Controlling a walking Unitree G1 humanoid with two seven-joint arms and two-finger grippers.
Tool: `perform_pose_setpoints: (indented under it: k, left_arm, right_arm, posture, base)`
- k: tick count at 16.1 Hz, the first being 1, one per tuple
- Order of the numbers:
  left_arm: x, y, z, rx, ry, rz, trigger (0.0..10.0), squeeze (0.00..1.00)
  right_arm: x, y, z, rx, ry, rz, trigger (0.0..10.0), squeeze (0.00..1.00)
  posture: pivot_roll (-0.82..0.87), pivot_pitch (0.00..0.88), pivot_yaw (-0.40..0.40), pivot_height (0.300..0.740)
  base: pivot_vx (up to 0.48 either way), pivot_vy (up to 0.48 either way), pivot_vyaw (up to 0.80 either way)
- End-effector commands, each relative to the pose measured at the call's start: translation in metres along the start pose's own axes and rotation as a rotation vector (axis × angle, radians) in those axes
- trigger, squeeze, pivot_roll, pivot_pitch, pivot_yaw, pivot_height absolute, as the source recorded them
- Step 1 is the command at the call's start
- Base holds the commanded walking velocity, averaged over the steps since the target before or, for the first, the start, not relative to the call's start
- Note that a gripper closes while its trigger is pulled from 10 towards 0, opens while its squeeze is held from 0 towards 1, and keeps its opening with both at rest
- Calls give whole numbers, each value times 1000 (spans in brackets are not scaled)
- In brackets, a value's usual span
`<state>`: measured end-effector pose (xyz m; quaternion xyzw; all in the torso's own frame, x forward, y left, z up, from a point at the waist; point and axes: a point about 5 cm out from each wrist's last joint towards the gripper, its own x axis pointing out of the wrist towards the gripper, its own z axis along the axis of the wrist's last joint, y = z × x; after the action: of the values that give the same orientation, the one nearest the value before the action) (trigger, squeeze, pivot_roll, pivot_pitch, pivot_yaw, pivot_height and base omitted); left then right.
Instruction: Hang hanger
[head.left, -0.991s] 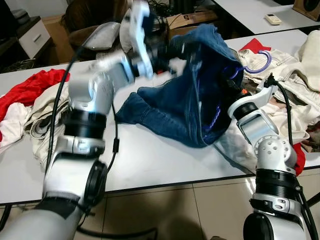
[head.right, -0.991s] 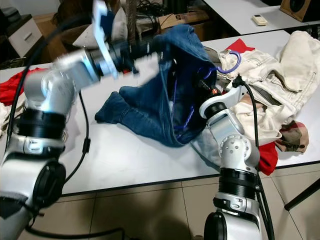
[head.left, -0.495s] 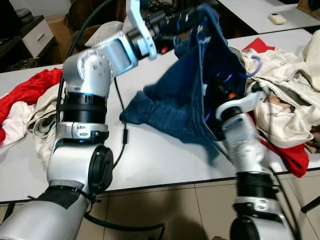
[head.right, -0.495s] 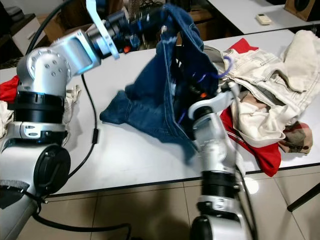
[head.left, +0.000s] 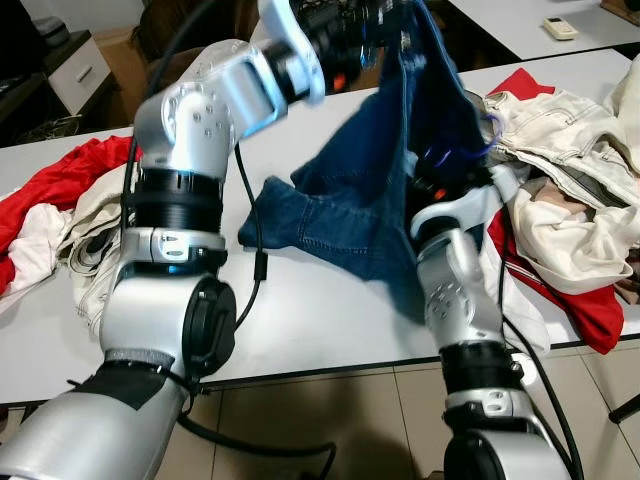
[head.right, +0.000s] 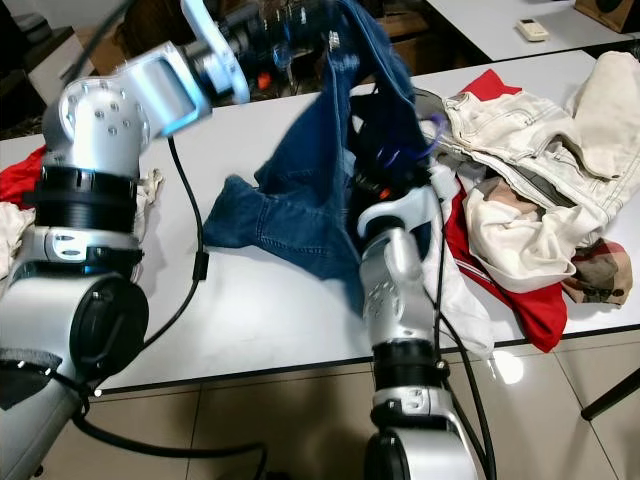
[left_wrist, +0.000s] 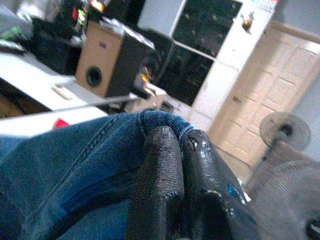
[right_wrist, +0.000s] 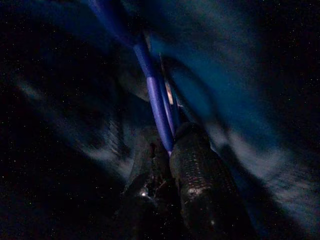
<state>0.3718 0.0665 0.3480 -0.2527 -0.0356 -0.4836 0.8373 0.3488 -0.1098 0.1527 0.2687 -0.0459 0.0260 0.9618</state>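
The left hand (left_wrist: 181, 142) pinches the blue jeans (head.left: 385, 190) and holds them high above the worktop (head.left: 300, 310). Inside the jeans (it is dark there), the right hand (right_wrist: 167, 150) grips the purple hanger (right_wrist: 152, 95).

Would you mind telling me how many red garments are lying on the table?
2 in view: one red garment at the table's left end, another red garment under the cream clothes on the right. More may be buried.
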Motion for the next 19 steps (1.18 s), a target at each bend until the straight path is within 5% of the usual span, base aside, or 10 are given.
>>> perform_pose_setpoints:
  k: [1,4,8,9,13,16,19]
  left_arm:
    - [-2,3,19,36,-88,49,0,0]
    - [-5,24,36,125,-184,252,0,0]
    - [-15,54,30,264,-154,449,0,0]
    - [-21,65,19,322,-93,499,0,0]
    - [-66,109,-29,509,187,670,0,0]
    - [-120,139,-79,565,447,769,0,0]
    - [-156,147,-131,517,638,773,0,0]
  right_arm:
    - [-7,8,-15,-7,58,-2,10000,0]
    - [-22,17,-12,-58,141,48,10000,0]
    - [-46,36,4,48,251,159,10000,0]
    - [-51,40,14,112,262,185,10000,0]
    - [-57,37,68,134,182,220,10000,0]
    - [-60,41,102,126,144,267,10000,0]
    - [-62,50,118,208,163,337,10000,0]
  posture:
    - [-35,0,196,740]
    - [-42,0,194,740]
    - [-63,0,199,740]
    - [-78,0,205,740]
    - [-108,0,205,740]
    - [-116,0,185,740]
    - [-121,0,145,740]
  base:
    - [0,0,0]
    - [0,0,0]
    - [0,0,0]
    - [0,0,0]
    - [0,0,0]
    - [0,0,0]
    - [0,0,0]
